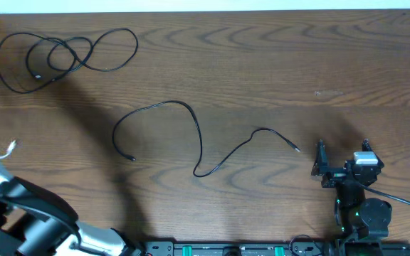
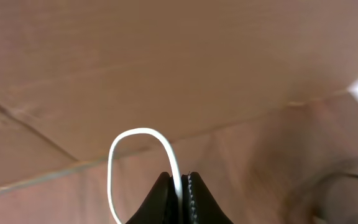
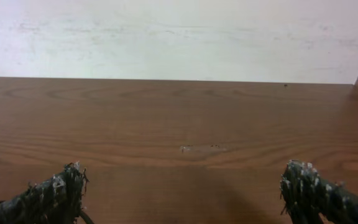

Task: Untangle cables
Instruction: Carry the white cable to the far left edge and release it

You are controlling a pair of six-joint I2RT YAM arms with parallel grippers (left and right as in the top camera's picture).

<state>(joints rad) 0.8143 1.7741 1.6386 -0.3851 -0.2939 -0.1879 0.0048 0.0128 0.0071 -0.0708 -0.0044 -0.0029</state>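
Desk [image 1: 262, 64]: brown wood grain, with a pale wall along its far edge.
Left arm [image 1: 34, 213]: enters at the near left corner and reaches toward the left edge.
Spread black cable [image 1: 199, 146]: lies in loose curves across the middle of the desk, with a plug at each end.
Coiled black cable [image 1: 82, 62]: lies in overlapping loops at the far left corner, well apart from the spread one.
Right gripper [image 1: 343, 149]: near the near right corner, fingers wide apart and empty.
Left gripper [image 2: 180, 177]: fingers pinched together on the white cable.
White cable [image 2: 138, 130]: arches in a loop above the closed fingers; a white bit shows at the desk's left edge.
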